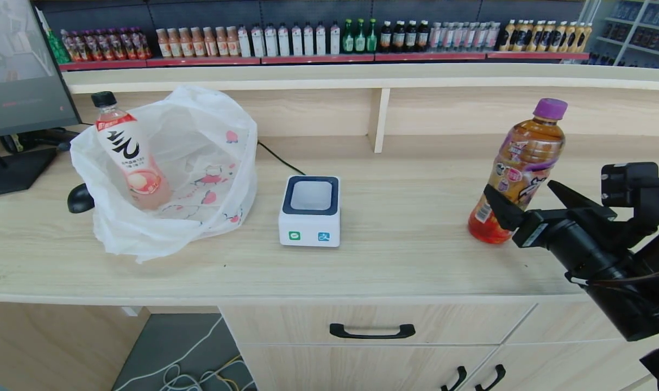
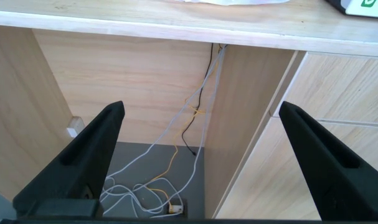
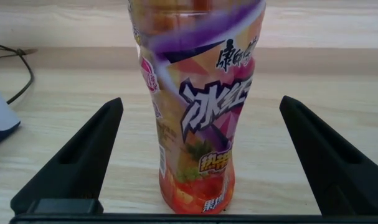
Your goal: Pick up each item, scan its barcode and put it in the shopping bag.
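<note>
At right of counter (image 1: 394, 260), straddled upright tea bottle (image 1: 519, 168) with right gripper (image 1: 520, 189) spread wide, fingers clear of it; hung left gripper (image 2: 201, 107), also spread, below counter; saw pink bottle (image 1: 131, 157) leaning in bag (image 1: 220, 163)

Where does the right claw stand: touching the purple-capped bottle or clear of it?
Apart. The right wrist view shows the bottle standing between the fingers of the open right claw, with bare counter visible on both sides of it.
</note>
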